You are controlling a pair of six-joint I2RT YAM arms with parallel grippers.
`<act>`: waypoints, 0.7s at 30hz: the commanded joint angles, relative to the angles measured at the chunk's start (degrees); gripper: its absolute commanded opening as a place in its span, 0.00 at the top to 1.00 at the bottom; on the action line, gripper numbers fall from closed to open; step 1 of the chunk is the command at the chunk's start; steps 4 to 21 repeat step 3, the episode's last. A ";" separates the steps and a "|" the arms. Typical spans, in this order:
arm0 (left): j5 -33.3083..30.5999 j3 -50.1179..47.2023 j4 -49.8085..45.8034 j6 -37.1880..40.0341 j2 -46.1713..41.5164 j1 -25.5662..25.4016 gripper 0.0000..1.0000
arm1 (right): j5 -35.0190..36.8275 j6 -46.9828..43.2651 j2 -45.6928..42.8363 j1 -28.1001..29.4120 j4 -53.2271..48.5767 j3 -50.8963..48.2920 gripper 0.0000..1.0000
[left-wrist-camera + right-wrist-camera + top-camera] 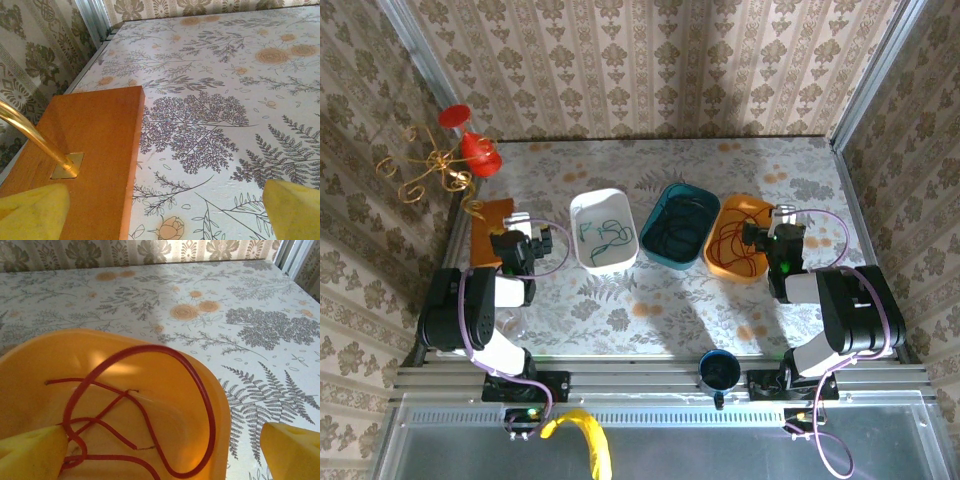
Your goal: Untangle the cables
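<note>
Three bins stand in a row mid-table, each with cables in it. The white bin holds a green cable, the teal bin a black cable, and the orange bin loose red cable loops. My right gripper hangs open over that bin's right rim. In the right wrist view the gripper straddles the orange bin's rim above the red cable, gripping nothing. My left gripper is open and empty over bare tablecloth beside a wooden base.
The wooden base carries a gold wire stand with red ornaments at the far left. A dark blue mug sits at the near edge between the arm bases. Wallpapered walls close in the table.
</note>
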 commanded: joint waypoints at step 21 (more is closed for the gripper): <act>1.02 0.54 1.99 0.68 0.13 0.11 0.00 | -5.33 -1.14 -0.18 -0.48 -0.88 1.25 0.00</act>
